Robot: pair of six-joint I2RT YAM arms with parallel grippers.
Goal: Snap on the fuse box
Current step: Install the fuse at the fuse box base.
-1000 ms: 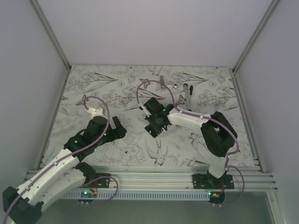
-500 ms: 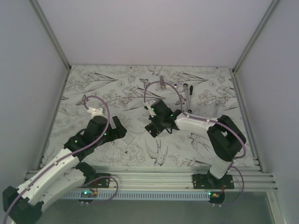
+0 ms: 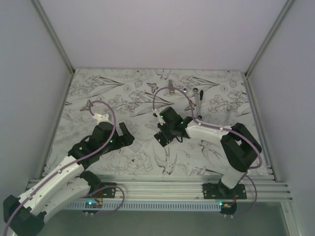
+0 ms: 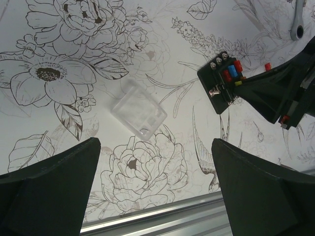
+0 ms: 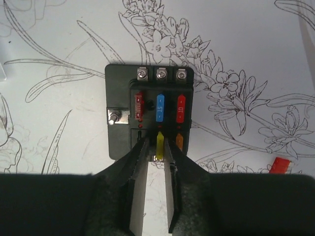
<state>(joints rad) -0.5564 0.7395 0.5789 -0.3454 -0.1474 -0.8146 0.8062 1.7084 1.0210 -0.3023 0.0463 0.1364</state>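
Fuse box (image 5: 120, 91) lies flat on the worktop (image 5: 59, 44), with red, blue, red fuses in its top row. Right pincer (image 5: 156, 145) is at its near edge, jaws slightly parted around the yellow fuse (image 5: 159, 137). Left pincer (image 4: 155, 142) hangs wide open, well left of the box. A clear cover (image 4: 139, 113) lies between.

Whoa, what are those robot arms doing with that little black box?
The right arm's claw is down at the small black square plastic fuse box. Its two fingers stand narrowly apart on either side of a little yellow fuse plugged into the box. The left arm's claw hangs wide open above the flower-printed table, holding nothing. A clear square plastic cover lies on the table beside the box, not yet snapped on. One tiny red fuse lies loose nearby.
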